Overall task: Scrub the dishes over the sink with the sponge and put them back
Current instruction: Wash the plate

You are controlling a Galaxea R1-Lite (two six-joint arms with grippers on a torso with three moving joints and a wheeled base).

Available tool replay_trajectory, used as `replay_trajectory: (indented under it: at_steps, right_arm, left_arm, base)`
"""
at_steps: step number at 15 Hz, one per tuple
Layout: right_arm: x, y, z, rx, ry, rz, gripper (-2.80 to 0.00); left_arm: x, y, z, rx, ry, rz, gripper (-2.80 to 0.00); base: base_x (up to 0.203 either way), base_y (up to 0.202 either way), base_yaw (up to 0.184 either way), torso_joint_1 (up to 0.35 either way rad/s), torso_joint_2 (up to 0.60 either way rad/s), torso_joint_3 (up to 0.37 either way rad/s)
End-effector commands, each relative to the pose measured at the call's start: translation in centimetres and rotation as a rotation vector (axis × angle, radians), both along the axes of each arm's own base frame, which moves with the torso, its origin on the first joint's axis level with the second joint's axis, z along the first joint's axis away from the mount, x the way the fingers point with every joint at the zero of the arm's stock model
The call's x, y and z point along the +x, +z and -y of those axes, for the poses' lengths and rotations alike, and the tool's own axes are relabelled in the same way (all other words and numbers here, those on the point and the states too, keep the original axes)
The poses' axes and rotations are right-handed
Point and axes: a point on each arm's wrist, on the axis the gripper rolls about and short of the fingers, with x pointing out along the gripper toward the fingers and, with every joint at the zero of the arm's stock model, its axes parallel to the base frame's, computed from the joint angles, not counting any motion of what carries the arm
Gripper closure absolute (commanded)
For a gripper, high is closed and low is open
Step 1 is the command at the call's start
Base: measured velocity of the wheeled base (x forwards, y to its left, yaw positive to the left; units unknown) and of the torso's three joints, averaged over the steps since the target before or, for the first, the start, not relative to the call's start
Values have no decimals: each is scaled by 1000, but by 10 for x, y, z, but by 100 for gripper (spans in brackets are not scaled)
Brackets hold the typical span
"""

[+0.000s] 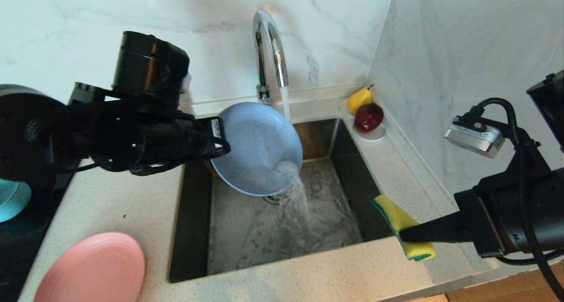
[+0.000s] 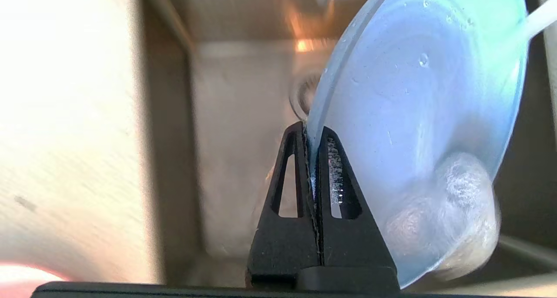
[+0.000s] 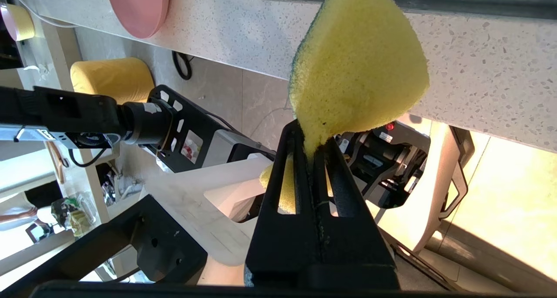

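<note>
My left gripper (image 1: 222, 141) (image 2: 311, 135) is shut on the rim of the grey-blue plate (image 1: 257, 147) (image 2: 417, 115), which tilts over the sink (image 1: 282, 222). Tap water strikes the plate's lower part and pours off into the basin. My right gripper (image 1: 403, 236) (image 3: 310, 148) is shut on the yellow sponge (image 1: 403, 225) (image 3: 357, 67) above the sink's front right corner. The pink plate (image 1: 90, 269) (image 3: 139, 6) lies on the counter at the front left. The teal bowl (image 1: 11, 198) shows partly at the far left, behind my left arm.
The chrome faucet (image 1: 269, 50) runs at the back of the sink. A white saucer (image 1: 374, 134) with a yellow pear (image 1: 359, 99) and a dark red fruit (image 1: 369, 117) stands at the back right corner. A marble wall rises close on the right.
</note>
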Motion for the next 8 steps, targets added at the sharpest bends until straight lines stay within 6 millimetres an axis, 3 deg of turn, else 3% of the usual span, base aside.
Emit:
replay_trajectory:
  at_steps: [1,4,8]
  right_arm:
    - [0,-1,0,-1,0,-6,0]
    - [1,-1,-1,-2,2,-7,0]
    - [2,1,-2,0,2,-3,0]
  left_arm:
    - [-20,13,-22,42,-10,161,0]
    - [-31,19,-41,112,6,325,0]
    - [-45,28,-51,129,0,447,0]
  base:
    - [0,0,0,0,0,0]
    - [0,0,0,0,0,0]
    - [0,0,0,0,0,0]
